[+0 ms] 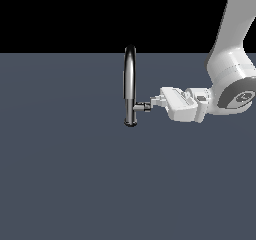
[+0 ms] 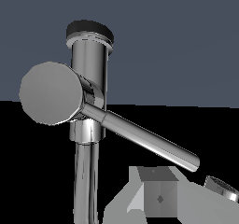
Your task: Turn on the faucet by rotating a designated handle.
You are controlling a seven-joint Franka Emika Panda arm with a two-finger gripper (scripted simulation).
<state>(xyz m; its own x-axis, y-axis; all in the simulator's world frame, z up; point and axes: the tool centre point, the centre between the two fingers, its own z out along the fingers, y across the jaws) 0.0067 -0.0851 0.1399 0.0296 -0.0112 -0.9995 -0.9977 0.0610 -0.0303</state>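
Dark slate-blue flooring (image 1: 65,184) spreads flat across the scene, meeting a plain black backdrop behind it. Near the middle stands the faucet (image 1: 130,84), a tall, slim chrome tap whose arched top rises just above the line where floor meets backdrop. Low on its stem, a short stub sticks out toward the exterior view's right, carrying the handle (image 1: 145,106). A white robot arm (image 1: 230,59) comes down from the upper right corner and bends level, bringing the gripper (image 1: 154,102) right up against the stub's end. Whether its fingers are spread or closed, I cannot tell. Close up in the wrist view, the handle (image 2: 144,139) is a thin lever slanting away from a round cap, with one grey fingertip (image 2: 158,197) just beside it.
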